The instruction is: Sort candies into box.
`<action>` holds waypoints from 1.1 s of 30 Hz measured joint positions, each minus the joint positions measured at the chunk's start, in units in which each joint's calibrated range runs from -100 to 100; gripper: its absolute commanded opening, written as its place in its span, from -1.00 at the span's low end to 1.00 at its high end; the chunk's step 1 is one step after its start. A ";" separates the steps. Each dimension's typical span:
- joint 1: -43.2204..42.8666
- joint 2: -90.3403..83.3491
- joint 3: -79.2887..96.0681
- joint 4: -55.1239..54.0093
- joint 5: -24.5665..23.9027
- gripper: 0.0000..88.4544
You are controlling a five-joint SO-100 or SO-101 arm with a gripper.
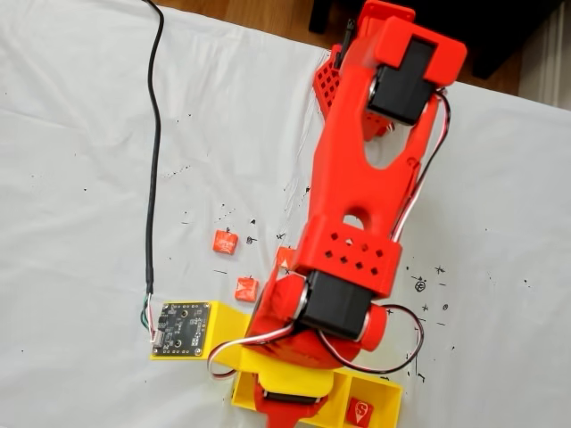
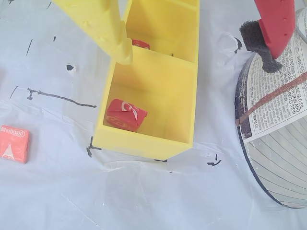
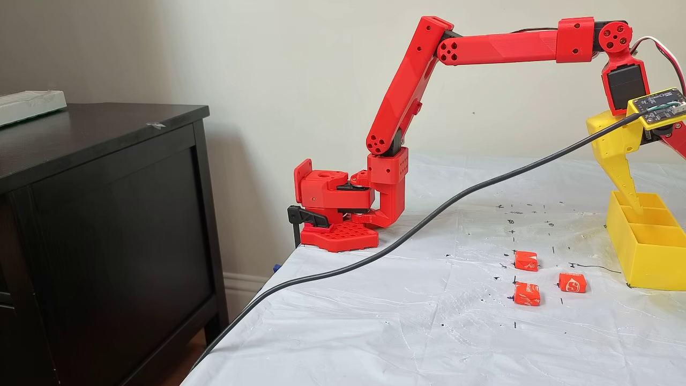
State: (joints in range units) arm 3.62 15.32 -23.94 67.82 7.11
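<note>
Candies first: in the wrist view you have one red-orange Starburst candy (image 2: pixel 125 115) lying tilted in the near compartment of the yellow tray (image 2: pixel 144 143), toward its left wall, and a second candy (image 2: pixel 140 44) just peeking out in the next compartment, mostly hidden behind the yellow finger (image 2: pixel 103 28). Left of the tray, a third candy (image 2: pixel 13 143) lies flat on the white table cover (image 2: pixel 144 201), well apart from the tray wall.

Your gripper (image 2: pixel 196 45) hangs over the tray with its jaws spread wide: the yellow finger sits above the divider on the tray's left side, and the red finger (image 2: pixel 276 24) with its dark pad is out past the tray's right wall, over a round printed object (image 2: pixel 278 134) you can only partly see.

From the side fixed view, three candies (image 3: pixel 526 261) (image 3: pixel 572 282) (image 3: pixel 527 294) lie on the cover left of the tray (image 3: pixel 651 257), which the frame edge cuts off. From the fixed view above, the arm (image 1: pixel 357 187) covers most of the tray (image 1: pixel 384 401); you can make out one candy (image 1: pixel 360 412) in its right compartment, and two candies (image 1: pixel 225 242) (image 1: pixel 245 289) above the tray beside a circuit board (image 1: pixel 181 328).
</note>
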 measured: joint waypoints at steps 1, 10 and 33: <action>0.00 0.00 0.00 0.00 0.00 -0.22; 0.00 -0.76 0.88 0.94 0.00 -1.00; 4.63 -33.60 43.94 1.73 4.35 -1.00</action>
State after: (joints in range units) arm 8.25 -18.29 20.00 69.54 11.45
